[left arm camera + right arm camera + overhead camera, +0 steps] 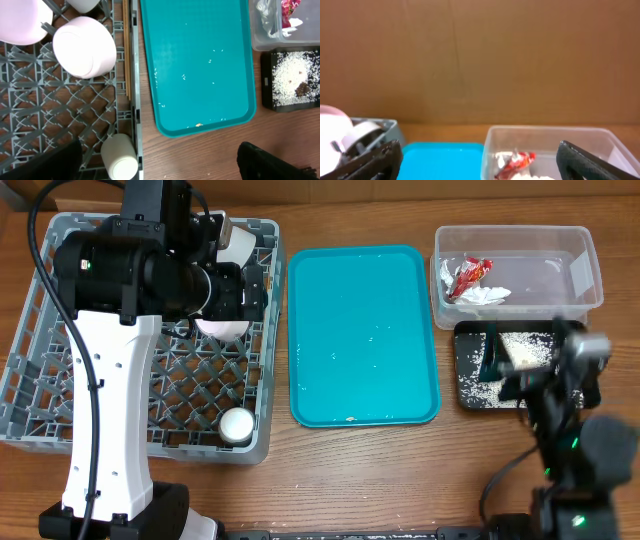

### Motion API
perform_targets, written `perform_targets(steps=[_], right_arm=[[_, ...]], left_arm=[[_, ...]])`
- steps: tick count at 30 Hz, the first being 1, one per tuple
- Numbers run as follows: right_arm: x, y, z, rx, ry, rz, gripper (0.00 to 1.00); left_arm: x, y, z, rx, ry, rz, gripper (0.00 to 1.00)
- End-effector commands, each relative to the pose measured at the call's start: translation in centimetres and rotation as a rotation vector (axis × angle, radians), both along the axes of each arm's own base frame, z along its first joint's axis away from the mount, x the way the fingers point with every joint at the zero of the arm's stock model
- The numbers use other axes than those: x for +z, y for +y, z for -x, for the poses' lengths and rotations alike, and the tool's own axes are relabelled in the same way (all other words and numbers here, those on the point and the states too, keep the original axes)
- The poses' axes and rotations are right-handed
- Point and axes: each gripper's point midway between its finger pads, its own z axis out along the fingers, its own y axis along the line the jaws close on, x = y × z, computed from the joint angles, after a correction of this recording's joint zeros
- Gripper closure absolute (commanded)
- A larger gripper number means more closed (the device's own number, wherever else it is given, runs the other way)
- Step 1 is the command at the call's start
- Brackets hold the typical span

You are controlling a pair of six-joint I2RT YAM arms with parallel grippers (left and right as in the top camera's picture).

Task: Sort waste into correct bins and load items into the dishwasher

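Observation:
The grey dish rack [40, 390] holds a pale pink plate [20, 20], a white bowl [84, 47], a small white cup [120, 157] and light-wood chopsticks [127, 55] along its right wall. My left gripper [160, 170] hangs above the rack's right edge, open and empty. The clear tub [585, 275] holds the red-and-silver wrapper [467, 276] and white tissue [490, 296]. The black tray [470, 385] holds rice grains [525, 348] and a brown food lump [302, 89]. My right gripper [480, 170] is open and empty above the black tray, facing the tub.
The teal serving tray [360, 330] lies between the rack and the bins, with a few stray grains [184, 76] and a small golden crumb [199, 125] on it. A brown wall stands behind the table.

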Motion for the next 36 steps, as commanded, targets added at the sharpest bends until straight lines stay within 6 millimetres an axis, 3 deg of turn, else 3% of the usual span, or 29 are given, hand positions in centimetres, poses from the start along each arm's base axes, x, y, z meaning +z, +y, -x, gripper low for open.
perform_targets(steps=[1, 6, 16, 21, 36], right_arm=[[-3.8, -0.3, 1.3, -0.009, -0.023, 0.014, 0.00], [-8.1, -0.1, 2.8, 0.002, -0.095, 0.017, 0.00], [-10.1, 0.1, 3.2, 0.012, -0.101, 0.030, 0.00], [-13.4, 0.7, 3.3, 0.047, 0.030, 0.025, 0.00], [-13.3, 0.8, 3.3, 0.049, 0.028, 0.025, 0.00]], left_arm=[[0.1, -0.4, 0.0, -0.002, 0.002, 0.011, 0.00], [0.1, -0.4, 0.0, -0.002, 0.002, 0.011, 0.00], [0.1, -0.4, 0.0, -0.002, 0.002, 0.011, 0.00], [0.1, -0.4, 0.0, -0.002, 0.002, 0.011, 0.00], [0.1, -0.4, 0.0, -0.002, 0.002, 0.011, 0.00]])
